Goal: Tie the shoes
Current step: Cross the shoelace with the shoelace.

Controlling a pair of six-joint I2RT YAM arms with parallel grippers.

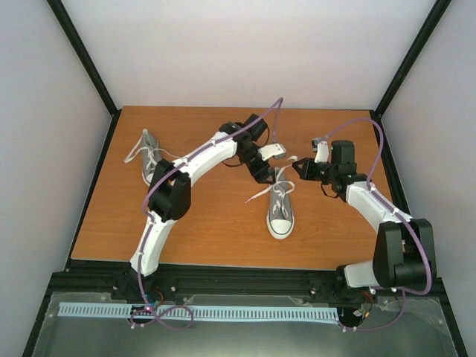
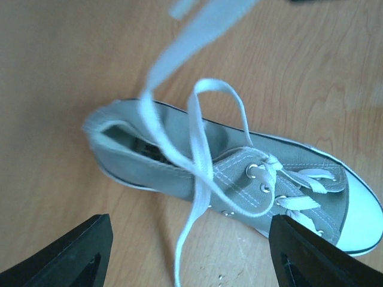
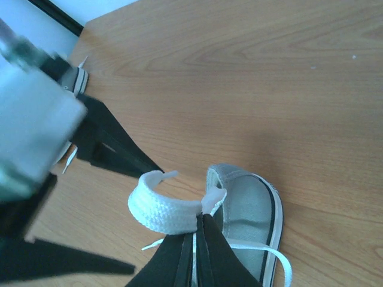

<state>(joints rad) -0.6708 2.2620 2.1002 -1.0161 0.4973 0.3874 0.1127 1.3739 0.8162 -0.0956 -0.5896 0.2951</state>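
Two small grey canvas sneakers sit on a wooden surface (image 1: 223, 242): the middle sneaker (image 1: 280, 212), toe toward the near edge, and the far-left sneaker (image 1: 151, 160), partly behind an arm. The right tool (image 3: 199, 222) is clenched on a loop of white lace (image 3: 157, 210). The left tool (image 2: 191, 239) hangs spread wide over the middle sneaker. The lace looks flat, limp and slippery, so it is best pinched near a free end. The light shoe may drag.

The right fingers (image 3: 175, 263) pinch a looped white lace (image 3: 158, 210) at the heel of the grey shoe (image 3: 250, 209)
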